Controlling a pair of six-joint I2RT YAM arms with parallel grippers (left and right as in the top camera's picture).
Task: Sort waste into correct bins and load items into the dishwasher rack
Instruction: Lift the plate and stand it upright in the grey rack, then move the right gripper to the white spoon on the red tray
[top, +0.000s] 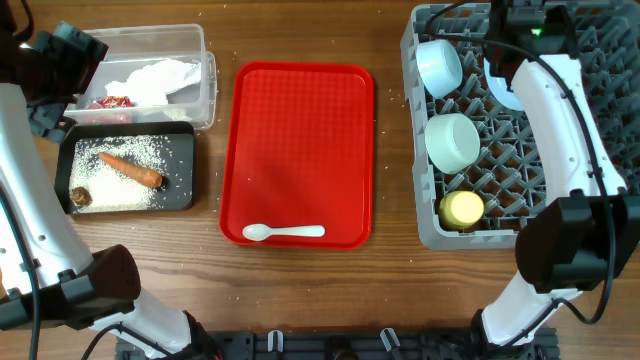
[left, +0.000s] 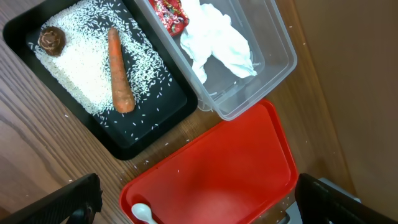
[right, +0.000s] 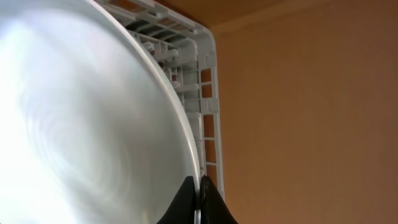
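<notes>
My right gripper (right: 199, 190) is shut on the rim of the pale blue plate (right: 81, 124), which stands on edge in the back of the grey dishwasher rack (top: 590, 110). Two pale bowls (top: 452, 141) and a yellow cup (top: 462, 208) sit in the rack's left side. The white spoon (top: 284, 232) lies on the red tray (top: 300, 140). My left gripper (left: 198, 196) hangs open and empty above the bins. The black tray (left: 155, 134) holds rice (left: 74, 62), the carrot stick (left: 120, 71) and a brown lump (left: 51, 39). The clear tub (left: 273, 74) holds the napkin (left: 217, 40) and red wrapper (left: 171, 14).
A few stray rice grains dot the wooden table (top: 215, 270) around the bins and red tray. The right arm's white link (top: 560, 110) stretches over the rack. The left arm (top: 25, 200) runs along the table's left edge.
</notes>
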